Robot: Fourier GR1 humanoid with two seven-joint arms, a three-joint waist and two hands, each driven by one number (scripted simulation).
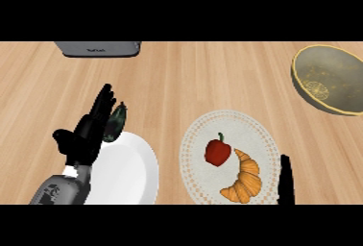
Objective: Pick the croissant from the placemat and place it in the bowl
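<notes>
Nearest, at the bench's front edge, the right hand [285, 180] shows only as a narrow black strip just right of the placemat [195, 144]; whether its fingers are apart or together cannot be told. The croissant [245, 180] lies on the front right part of that round, pale, lace-edged placemat, untouched. Just behind and left of it, close to its far tip, sits a red pepper [218, 152] with a green stem.

Left of the placemat, at the front edge, is a white plate [131, 168]. The left hand [89, 132] rises over the plate's left rim on its grey forearm, fingers straight and slightly apart, holding nothing. A dark green vegetable [114, 124] lies just behind it, by the plate's far rim.

Toward the far right corner stands the bowl [326, 77], grey with a yellow rim. At the far edge, left of centre, sits a grey appliance [98, 48]; its small label is too blurred to read.
</notes>
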